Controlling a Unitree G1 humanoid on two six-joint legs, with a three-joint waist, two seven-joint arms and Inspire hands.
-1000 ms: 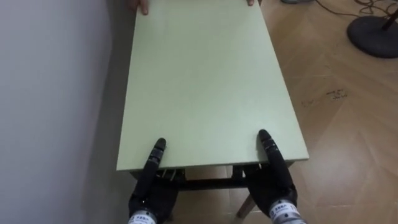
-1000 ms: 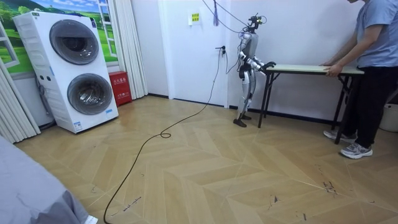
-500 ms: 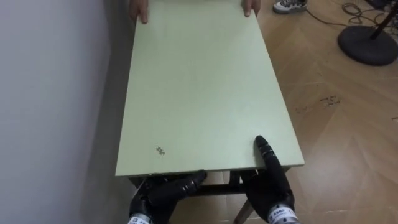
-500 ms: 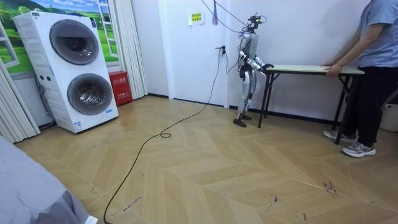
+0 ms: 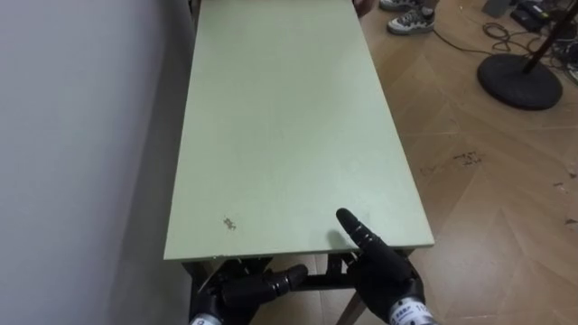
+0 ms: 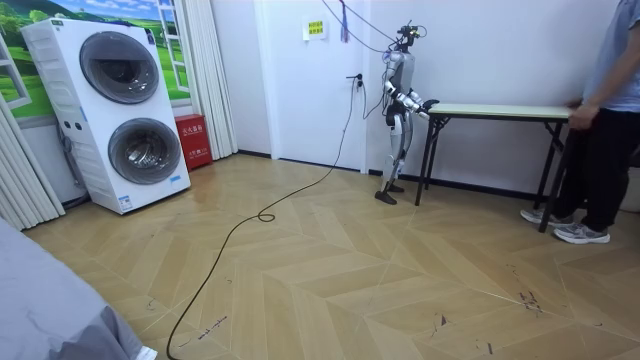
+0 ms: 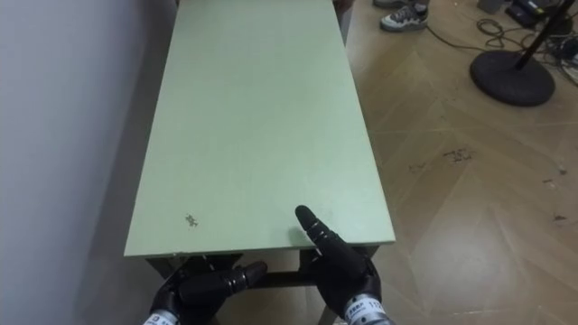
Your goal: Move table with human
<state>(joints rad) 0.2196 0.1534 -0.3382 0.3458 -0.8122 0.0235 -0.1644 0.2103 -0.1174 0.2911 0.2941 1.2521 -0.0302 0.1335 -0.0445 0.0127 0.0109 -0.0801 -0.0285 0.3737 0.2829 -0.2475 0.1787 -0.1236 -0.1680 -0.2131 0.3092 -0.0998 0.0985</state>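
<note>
Eye views: the pale green table [image 5: 280, 135] is seen lengthwise, its long left side close along the white wall [image 5: 81, 135]. A small dark mark [image 5: 228, 222] is noted on the top near the left front corner. The right hand [image 5: 384, 271] is set at the near edge with its thumb lifted above the top and the rest of the hand passed beneath, so the edge is not clamped. The left hand [image 5: 239, 293] is held below the near edge, clear of the top; whether anything is gripped by it cannot be told. A sneaker [image 5: 408, 20] and a round black stand base [image 5: 517, 81] are seen on the wood floor beyond the table.

Room view: the robot is shown standing at the table's end on the room view's left. A person [image 6: 610, 120] is placed at the opposite end, one hand [image 6: 580, 113] at the table's edge. A stacked washer and dryer [image 6: 120, 110] is recorded well apart at the room view's left.

Against earlier frames: the left thumb was on the top 1.0 s ago and has been below the edge since 0.5 s ago. The right thumb is now set further in from the right corner. The person has shifted toward the room view's right.
</note>
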